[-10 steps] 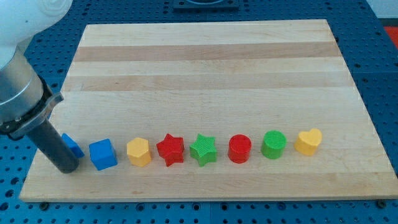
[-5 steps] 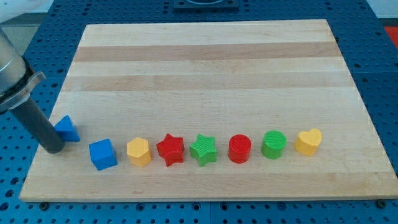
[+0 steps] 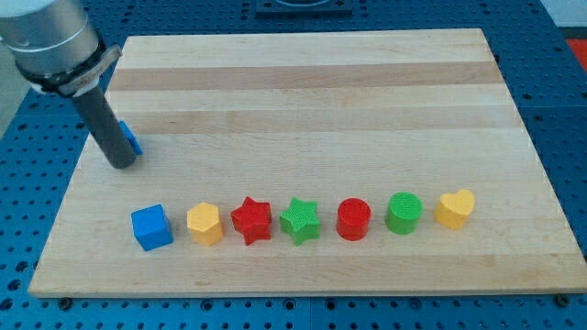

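Tip: my tip [image 3: 122, 166] rests on the wooden board [image 3: 303, 82] near its left edge in the view, touching or just beside a small blue block [image 3: 131, 138] mostly hidden behind the rod; its shape cannot be made out.
Jaws: none on this rod, so no open or closed state shows.
Nearest blocks: the blue cube [image 3: 151, 227] lies below the tip toward the view's bottom, apart from it.
Row: from the cube rightward run a yellow block with flat sides [image 3: 204, 224], a red star [image 3: 251, 220], a green star [image 3: 299, 220], a red cylinder [image 3: 353, 219], a green cylinder [image 3: 404, 213] and a yellow heart [image 3: 454, 208].
Table: blue perforated table [image 3: 550, 110] under the board.
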You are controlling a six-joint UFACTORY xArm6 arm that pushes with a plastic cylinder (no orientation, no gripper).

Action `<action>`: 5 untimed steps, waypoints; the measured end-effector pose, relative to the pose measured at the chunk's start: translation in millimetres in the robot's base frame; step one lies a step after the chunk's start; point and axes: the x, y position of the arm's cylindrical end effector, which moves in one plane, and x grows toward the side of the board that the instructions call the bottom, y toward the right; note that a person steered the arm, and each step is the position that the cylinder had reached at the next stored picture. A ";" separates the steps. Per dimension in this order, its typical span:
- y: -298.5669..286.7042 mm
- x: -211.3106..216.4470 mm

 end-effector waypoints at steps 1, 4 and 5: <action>0.0 -22.6; -10.5 -58.6; -25.8 -58.6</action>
